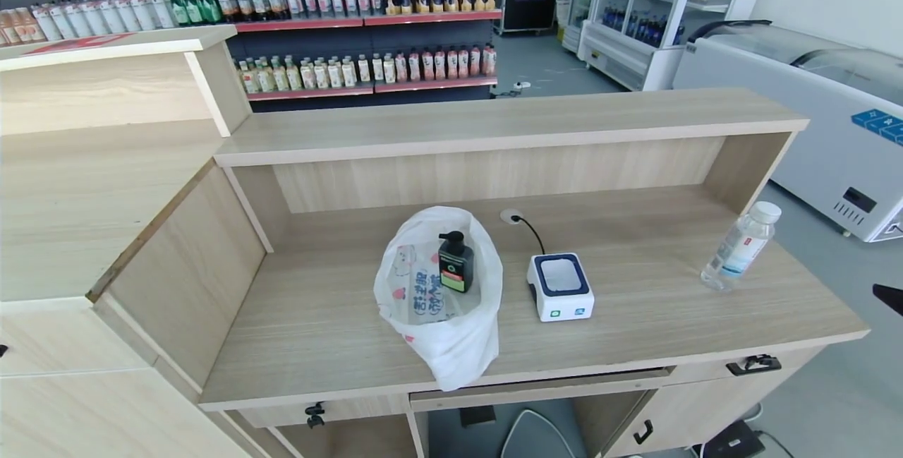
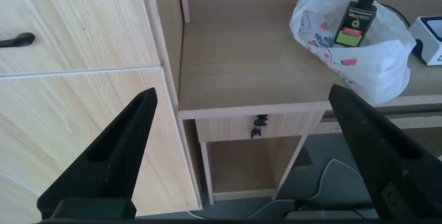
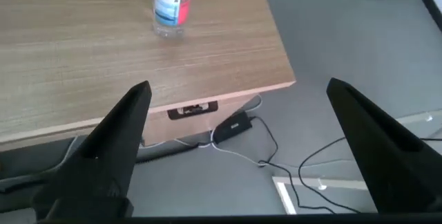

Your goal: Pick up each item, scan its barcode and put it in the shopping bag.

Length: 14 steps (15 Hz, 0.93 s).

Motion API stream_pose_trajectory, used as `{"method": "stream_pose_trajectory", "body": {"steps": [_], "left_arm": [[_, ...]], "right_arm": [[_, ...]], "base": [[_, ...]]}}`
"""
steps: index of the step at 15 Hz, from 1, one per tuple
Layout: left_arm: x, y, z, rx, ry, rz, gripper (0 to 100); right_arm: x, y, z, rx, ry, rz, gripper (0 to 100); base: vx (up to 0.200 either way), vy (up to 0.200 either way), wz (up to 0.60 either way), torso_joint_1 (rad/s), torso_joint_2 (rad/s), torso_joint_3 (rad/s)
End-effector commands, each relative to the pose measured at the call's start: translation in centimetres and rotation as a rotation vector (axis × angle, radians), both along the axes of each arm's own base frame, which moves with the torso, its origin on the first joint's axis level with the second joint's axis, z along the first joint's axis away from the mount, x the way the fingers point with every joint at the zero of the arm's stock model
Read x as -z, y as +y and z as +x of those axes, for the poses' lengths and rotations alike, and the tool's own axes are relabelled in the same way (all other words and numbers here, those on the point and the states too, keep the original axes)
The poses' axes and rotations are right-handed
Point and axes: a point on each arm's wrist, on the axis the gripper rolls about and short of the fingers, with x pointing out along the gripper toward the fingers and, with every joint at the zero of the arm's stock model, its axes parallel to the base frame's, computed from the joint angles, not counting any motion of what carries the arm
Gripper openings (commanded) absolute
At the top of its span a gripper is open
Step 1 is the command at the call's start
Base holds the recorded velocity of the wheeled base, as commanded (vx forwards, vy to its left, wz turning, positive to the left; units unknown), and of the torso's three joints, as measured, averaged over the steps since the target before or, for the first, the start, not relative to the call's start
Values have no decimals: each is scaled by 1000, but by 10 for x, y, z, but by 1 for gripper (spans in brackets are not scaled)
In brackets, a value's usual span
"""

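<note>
A white plastic shopping bag (image 1: 437, 303) lies open on the wooden counter (image 1: 635, 317), with a dark pump bottle (image 1: 456, 262) standing inside it. To its right sits a white barcode scanner (image 1: 559, 286) with a blue-framed window. A clear water bottle (image 1: 741, 246) with a white cap stands near the counter's right end. My left gripper (image 2: 238, 148) hangs open above and in front of the counter's left end, facing the bag (image 2: 359, 34) and the pump bottle (image 2: 353, 20). Off the counter's right front corner my right gripper (image 3: 238, 148) is open, with the water bottle (image 3: 169, 3) ahead of it.
A raised wooden ledge (image 1: 494, 126) runs behind the counter, and a taller cabinet (image 1: 92, 161) stands to the left. The scanner's cable (image 1: 530, 232) runs to a hole in the counter. Drawers with black handles (image 1: 753, 365) sit under the front edge. Cables (image 3: 248, 137) lie on the floor.
</note>
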Motion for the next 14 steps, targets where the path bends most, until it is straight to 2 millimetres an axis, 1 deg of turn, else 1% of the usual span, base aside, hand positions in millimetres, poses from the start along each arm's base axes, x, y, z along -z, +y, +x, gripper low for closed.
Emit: {"method": "stream_pose_trajectory", "body": {"steps": [1,2,4,7,8,9,10,11,12,13,14], "left_arm": [[0,0,0,0,-1,0,100],[0,0,0,0,-1,0,100],[0,0,0,0,-1,0,100],[0,0,0,0,-1,2,100],[0,0,0,0,-1,0,100],[0,0,0,0,-1,0,100],[0,0,0,0,-1,0,100],[0,0,0,0,-1,0,100],[0,0,0,0,-2,0,100],[0,0,0,0,-1,0,100],[0,0,0,0,-1,0,100]], "right_arm": [[69,-44,40,-31,31,130,100],[80,-50,48,-51,13,137,100],[91,-59,62,-118,-18,147,100],[98,-70,86,-158,-61,117,100],[99,-71,92,-164,-70,117,100],[99,-69,102,-181,-82,125,100],[97,-69,107,-187,-92,130,100],[96,-67,124,-209,-119,152,100],[94,-66,134,-223,-135,153,100],[95,-63,144,-242,-144,155,100],[95,-62,148,-249,-145,153,100]], "base": [[0,0,0,0,0,0],[0,0,0,0,0,0],[0,0,0,0,0,0],[0,0,0,0,0,0],[0,0,0,0,0,0],[0,0,0,0,0,0],[0,0,0,0,0,0],[0,0,0,0,0,0],[0,0,0,0,0,0],[0,0,0,0,0,0],[0,0,0,0,0,0]]}}
